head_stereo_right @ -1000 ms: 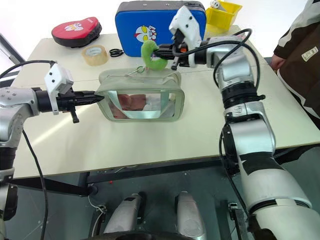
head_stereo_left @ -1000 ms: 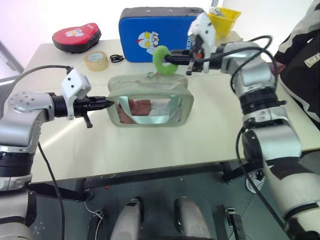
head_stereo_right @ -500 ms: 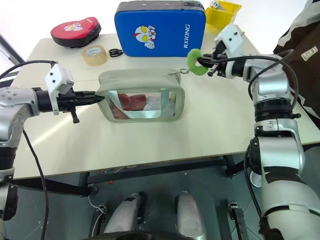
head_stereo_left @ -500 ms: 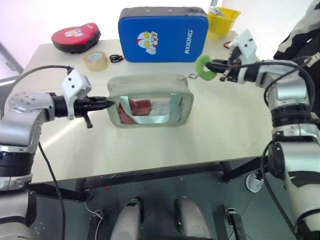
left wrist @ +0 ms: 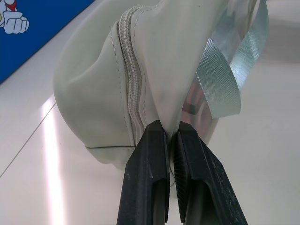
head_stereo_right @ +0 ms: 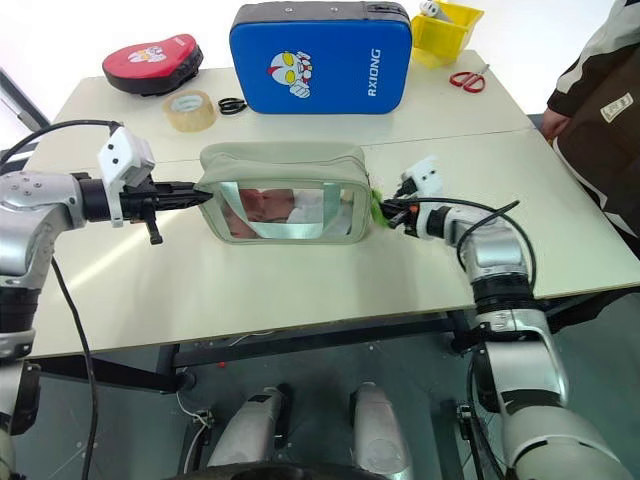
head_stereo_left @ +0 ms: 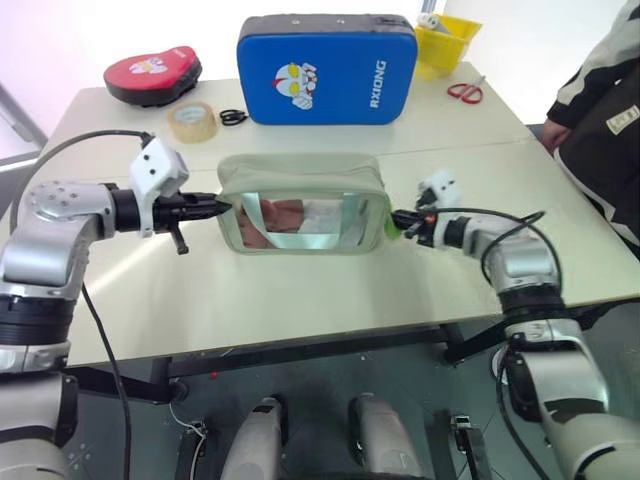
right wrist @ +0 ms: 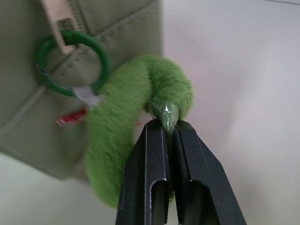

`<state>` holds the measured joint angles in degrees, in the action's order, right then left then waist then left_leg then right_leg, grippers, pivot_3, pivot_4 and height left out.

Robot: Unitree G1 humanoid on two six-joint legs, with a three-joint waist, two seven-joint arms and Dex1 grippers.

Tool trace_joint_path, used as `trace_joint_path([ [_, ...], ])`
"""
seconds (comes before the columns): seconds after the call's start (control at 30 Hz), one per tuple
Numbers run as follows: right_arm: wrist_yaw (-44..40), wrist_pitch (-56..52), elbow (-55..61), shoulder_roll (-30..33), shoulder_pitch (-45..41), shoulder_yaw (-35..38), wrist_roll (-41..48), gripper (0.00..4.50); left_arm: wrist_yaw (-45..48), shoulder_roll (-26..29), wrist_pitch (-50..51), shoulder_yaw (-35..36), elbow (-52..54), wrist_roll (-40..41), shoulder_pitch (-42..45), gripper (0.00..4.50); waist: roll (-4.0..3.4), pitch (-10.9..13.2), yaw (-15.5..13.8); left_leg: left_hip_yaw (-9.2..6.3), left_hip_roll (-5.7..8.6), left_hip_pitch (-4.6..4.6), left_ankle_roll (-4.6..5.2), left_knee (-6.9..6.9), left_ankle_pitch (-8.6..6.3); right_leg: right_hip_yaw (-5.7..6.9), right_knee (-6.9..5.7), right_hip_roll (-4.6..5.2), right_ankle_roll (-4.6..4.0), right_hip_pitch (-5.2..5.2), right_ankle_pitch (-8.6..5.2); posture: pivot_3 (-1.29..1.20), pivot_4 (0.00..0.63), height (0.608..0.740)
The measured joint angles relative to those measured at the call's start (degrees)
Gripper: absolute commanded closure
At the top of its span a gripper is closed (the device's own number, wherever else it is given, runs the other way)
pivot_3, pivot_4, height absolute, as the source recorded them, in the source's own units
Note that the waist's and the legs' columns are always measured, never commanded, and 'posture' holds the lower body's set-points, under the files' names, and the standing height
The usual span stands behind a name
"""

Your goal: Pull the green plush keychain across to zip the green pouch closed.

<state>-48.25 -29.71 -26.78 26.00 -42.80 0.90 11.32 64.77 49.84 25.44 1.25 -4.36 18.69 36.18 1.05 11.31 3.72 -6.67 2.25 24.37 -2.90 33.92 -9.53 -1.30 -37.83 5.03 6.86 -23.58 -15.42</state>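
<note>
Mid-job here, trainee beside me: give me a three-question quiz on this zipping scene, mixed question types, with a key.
1. True or false: the right end effector is shut on the green plush keychain.
2. What does the left end effector grip?
A. the roll of tape
B. the end of the green pouch
C. the scissors
3. Fill in: the keychain lies at the pouch's end on the robot's ____ side.

Key
1. True: the fingers pinch the fuzzy ring, which hangs from the zipper pull by a green metal ring.
2. B: it pinches the pouch's end on the robot's left.
3. Right.
</note>
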Motion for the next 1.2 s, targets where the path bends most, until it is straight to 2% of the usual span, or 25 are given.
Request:
trace_joint_path([
  [0.13,1.59,-0.04,0.32,-0.58,-0.01,-0.01,0.14,4.47,0.00,0.01,-0.01,0.01,0.01,0.00,-0.20,4.50,0.00,0.00,-0.21,0.00,0.00,0.00,0.00,0.01,0.00,0.00,0.01,0.00,0.00,0.00,0.00,0.00,0.150,0.740],
  [0.23,1.75,-0.06,0.07,-0.29,-0.38,0.03,0.21,3.39,-0.05,0.07,-0.03,0.06,0.03,0.02,-0.44,4.50,0.00,0.00,-0.26,0.00,0.00,-0.01,0.00,0.01,0.00,0.00,0.01,0.00,0.00,0.00,0.00,0.00,0.150,0.740],
  [0.3,1.05,-0.46,0.07,0.20,-0.95,0.05,0.47,2.50,-0.10,0.08,-0.04,0.08,0.04,0.02,-0.48,4.50,0.00,0.00,-0.28,0.00,0.00,0.00,0.00,0.01,0.00,0.00,0.02,0.00,0.00,0.00,0.00,0.00,0.150,0.740],
  [0.4,-1.56,-1.24,0.49,2.80,-1.85,-0.07,1.02,0.87,-0.21,0.08,-0.07,0.11,0.15,0.05,-0.67,4.50,0.00,0.00,-0.36,0.00,0.00,0.00,0.00,0.01,0.00,0.00,0.02,0.00,0.00,0.00,0.00,0.00,0.150,0.740],
  [0.47,-3.84,-1.29,1.68,5.48,-2.23,-0.27,1.07,0.06,-0.31,0.09,-0.24,0.35,0.40,0.09,-1.15,4.50,0.00,0.00,-0.45,0.01,0.00,0.00,0.00,0.01,0.00,0.00,0.03,0.00,0.00,0.00,0.00,0.00,0.150,0.740],
  [0.7,-15.90,-0.18,3.18,16.35,-8.46,-1.25,1.27,0.06,-0.72,0.15,-1.19,0.68,0.50,0.07,-1.71,4.50,-0.02,0.01,-0.38,0.03,-0.01,-0.01,0.01,-0.01,-0.01,0.00,0.05,0.00,0.00,0.00,0.00,0.00,0.150,0.740],
  [0.87,-23.38,0.41,6.92,18.96,-14.42,-1.86,2.62,0.06,-0.74,0.18,-1.26,0.69,0.49,0.04,-1.71,4.50,-0.02,0.01,-0.36,0.02,-0.02,0.00,0.00,-0.02,-0.01,0.00,0.12,0.00,0.00,0.02,0.00,0.00,0.150,0.740],
  [0.97,-25.17,0.20,11.73,17.59,-13.64,-3.38,3.74,0.00,-0.94,0.17,-1.26,0.68,0.47,-0.04,-1.69,3.45,-0.02,0.01,-0.36,0.02,-0.02,0.00,0.00,-0.02,-0.01,0.00,0.14,0.00,0.00,0.02,0.00,0.00,0.150,0.740],
  [1.03,-25.21,0.18,14.16,16.56,-12.43,-4.53,4.17,0.00,-1.09,0.16,-1.29,0.68,0.31,-0.07,-1.63,2.54,-0.02,0.01,-0.52,0.02,-0.02,0.01,0.00,-0.01,-0.01,0.00,0.14,0.01,0.00,0.01,0.00,0.00,0.150,0.740],
  [1.17,-24.35,0.31,15.03,15.57,-10.74,-5.10,4.25,0.00,-1.00,0.19,0.01,0.75,0.24,0.88,-0.88,0.38,-0.02,0.01,-1.15,0.03,-0.01,0.03,0.00,0.01,-0.01,0.00,0.16,0.01,0.00,0.01,0.00,0.00,0.150,0.740],
  [1.2,-24.13,0.38,15.19,15.55,-10.63,-5.11,4.24,0.00,-0.80,0.70,1.04,0.90,0.29,1.57,-0.35,0.04,-0.02,0.02,-1.26,0.02,-0.01,0.04,0.00,0.02,-0.01,0.00,0.16,0.01,0.00,0.01,0.00,0.00,0.150,0.740],
])
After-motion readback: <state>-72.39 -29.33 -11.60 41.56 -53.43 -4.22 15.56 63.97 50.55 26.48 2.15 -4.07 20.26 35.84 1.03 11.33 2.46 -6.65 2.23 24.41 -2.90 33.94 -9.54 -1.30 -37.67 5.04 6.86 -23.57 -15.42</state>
